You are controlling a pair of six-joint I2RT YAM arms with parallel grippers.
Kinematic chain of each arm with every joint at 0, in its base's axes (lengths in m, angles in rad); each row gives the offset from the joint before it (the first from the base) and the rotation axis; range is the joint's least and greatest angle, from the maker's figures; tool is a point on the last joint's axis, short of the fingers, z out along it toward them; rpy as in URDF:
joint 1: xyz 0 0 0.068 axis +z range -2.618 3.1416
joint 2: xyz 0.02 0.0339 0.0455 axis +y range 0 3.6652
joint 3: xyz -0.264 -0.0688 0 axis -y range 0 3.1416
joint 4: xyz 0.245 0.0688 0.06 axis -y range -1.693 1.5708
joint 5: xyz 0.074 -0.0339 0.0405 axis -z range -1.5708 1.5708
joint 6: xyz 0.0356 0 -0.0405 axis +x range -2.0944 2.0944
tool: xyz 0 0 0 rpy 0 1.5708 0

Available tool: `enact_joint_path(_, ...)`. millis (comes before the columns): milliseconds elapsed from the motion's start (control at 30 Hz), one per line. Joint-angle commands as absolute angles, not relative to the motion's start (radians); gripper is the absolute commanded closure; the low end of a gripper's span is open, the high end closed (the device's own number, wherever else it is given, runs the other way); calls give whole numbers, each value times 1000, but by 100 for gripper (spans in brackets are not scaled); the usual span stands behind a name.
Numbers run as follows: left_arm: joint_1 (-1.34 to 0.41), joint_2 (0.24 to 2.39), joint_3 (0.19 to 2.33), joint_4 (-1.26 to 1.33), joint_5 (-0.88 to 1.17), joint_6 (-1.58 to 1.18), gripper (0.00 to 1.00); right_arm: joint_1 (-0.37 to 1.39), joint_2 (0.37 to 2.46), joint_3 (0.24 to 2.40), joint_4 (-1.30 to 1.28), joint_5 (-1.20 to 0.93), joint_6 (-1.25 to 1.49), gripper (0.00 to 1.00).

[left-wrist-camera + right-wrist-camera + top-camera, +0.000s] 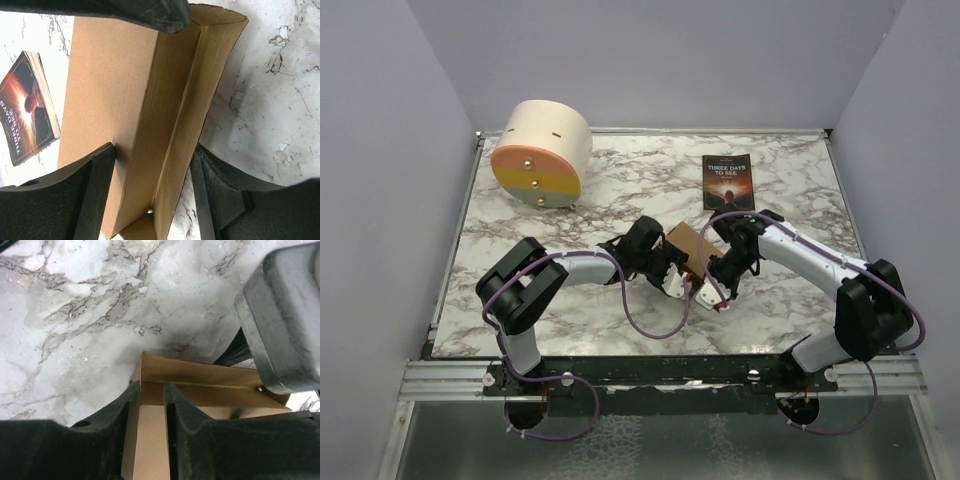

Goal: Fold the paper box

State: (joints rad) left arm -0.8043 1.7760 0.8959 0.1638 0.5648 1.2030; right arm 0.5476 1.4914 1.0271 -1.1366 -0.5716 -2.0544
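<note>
Near centre of table, between both wrists, paper box is seen from above only as small brown patch; rest is covered by arms. Left gripper is clamped across folded-up wall of box, fingers pressed against both sides; box ends are cut off by frame. Right gripper is partly open over edge of box; far part of box is hidden behind grey housing. Book is cut off at edge, near box. Cylinder is set well apart, far left.
</note>
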Motion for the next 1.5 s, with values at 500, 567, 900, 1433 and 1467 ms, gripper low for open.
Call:
enact_joint_path(500,-799,1839,878,-2,569,1159,39,542,1559,962,-1077,-646,-2428,80)
enact_joint_path(567,-799,1842,880,-3,569,1158,39,543,1563,963,-1074,-651,-2428,82)
enact_joint_path(900,-800,1841,880,-5,571,1158,39,543,1557,982,-1103,-680,-2441,81)
enact_joint_path(1433,-799,1841,880,-5,571,1158,39,543,1585,974,-1064,-640,-2401,78)
enact_joint_path(1467,-799,1841,880,-5,572,1159,39,543,1589,975,-1063,-634,-2398,78)
